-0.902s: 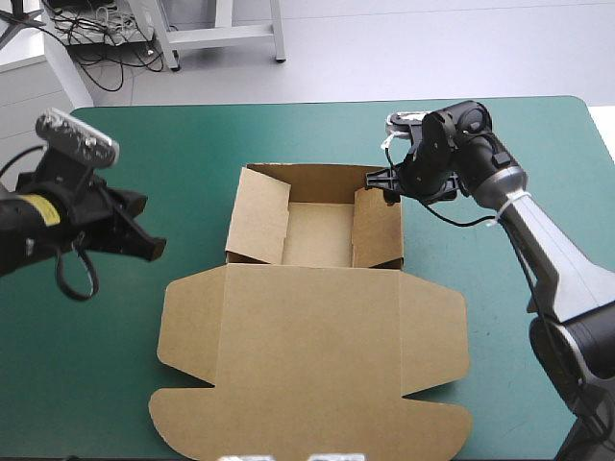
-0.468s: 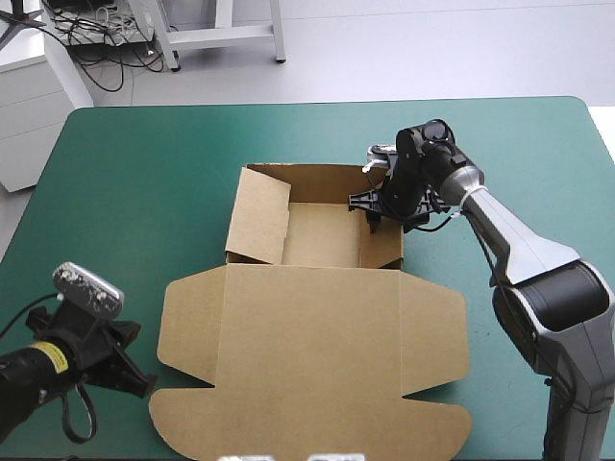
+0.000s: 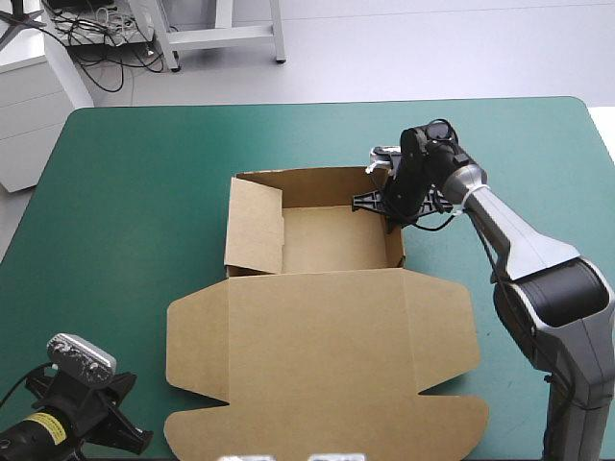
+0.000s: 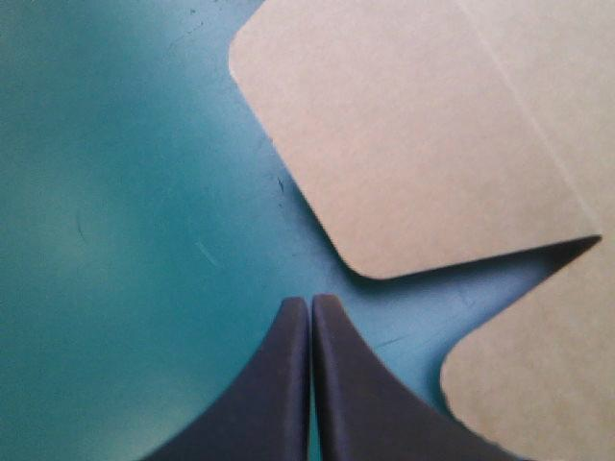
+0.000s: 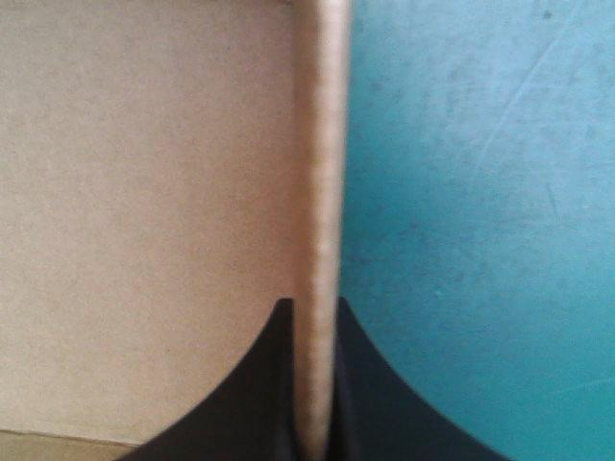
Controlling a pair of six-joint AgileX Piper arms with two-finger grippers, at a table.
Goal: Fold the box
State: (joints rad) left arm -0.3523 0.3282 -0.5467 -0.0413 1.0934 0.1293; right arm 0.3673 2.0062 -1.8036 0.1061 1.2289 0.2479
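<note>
Table (image 3: 135,173) carries the brown box (image 3: 322,355) at centre: tray walls up on the far side, lid flat toward the near edge. Right gripper (image 5: 314,322) pinches the tray's right wall, starting to drag and turn the box. Left gripper (image 4: 309,312), fingers together and empty, hangs clear off the lid's near-left corner.

Blurred: box (image 5: 163,221) wall edge between right pincer (image 5: 312,305) fingers.
</note>
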